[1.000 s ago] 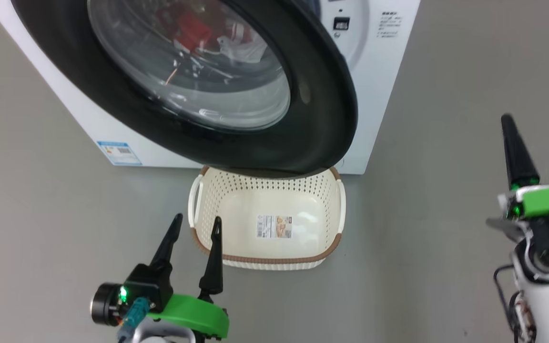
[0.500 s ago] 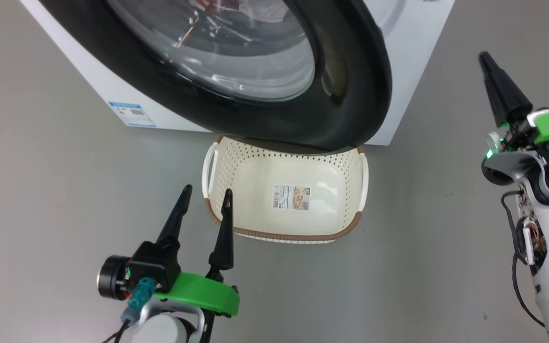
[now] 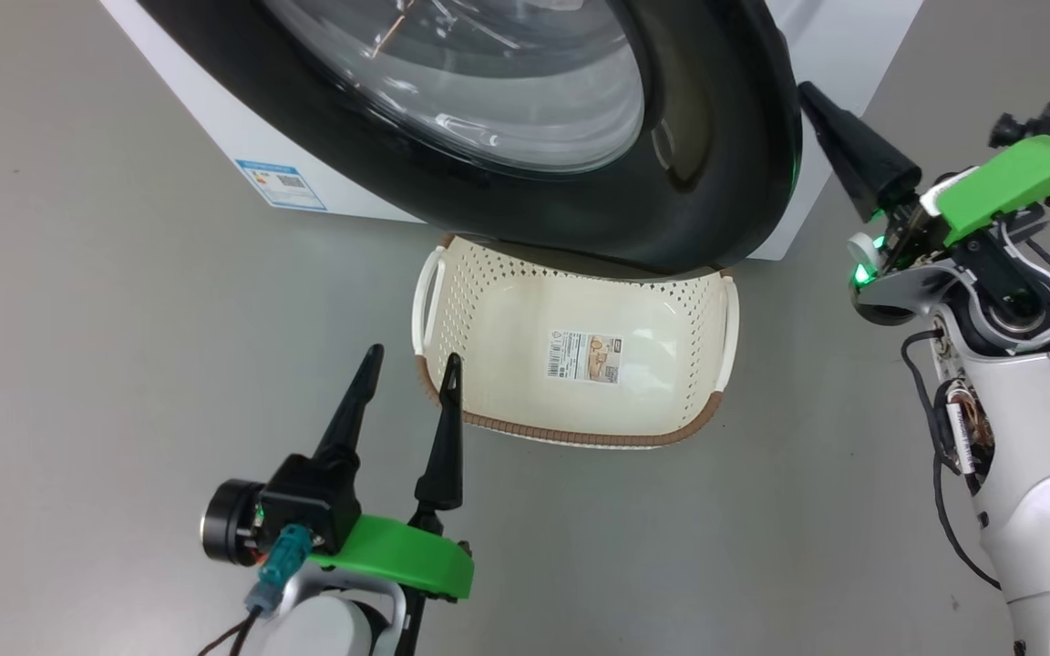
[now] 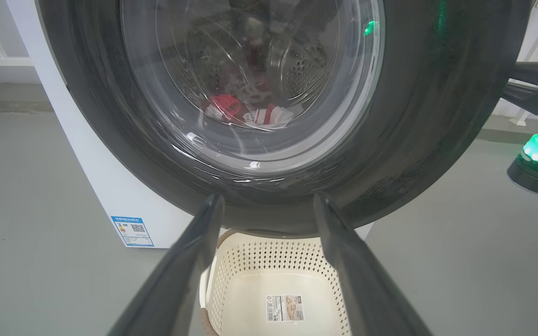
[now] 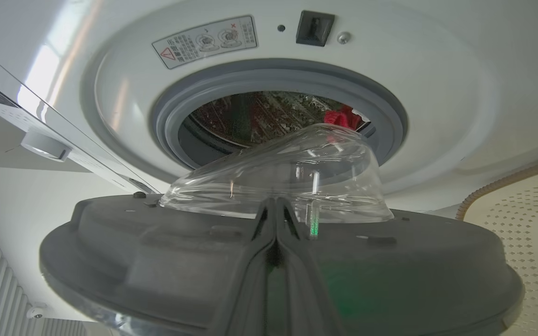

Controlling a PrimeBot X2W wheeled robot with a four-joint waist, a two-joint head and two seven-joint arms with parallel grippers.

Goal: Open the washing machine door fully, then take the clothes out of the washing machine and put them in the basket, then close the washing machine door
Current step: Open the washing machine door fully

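Right gripper [image 3: 812, 96], fingers together, has come up beside the rim of the ajar washing machine door [image 3: 725, 182], likely to push it wider; left gripper [image 3: 413, 355] waits below, fingers spread.

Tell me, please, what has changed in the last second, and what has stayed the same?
The right gripper, shut, moved in to the free edge of the door; whether they touch is unclear. The head camera shifted too, so that whole view slid. Nothing was gripped or released. The left gripper stays open beside the empty basket; the clothes remain in the machine.
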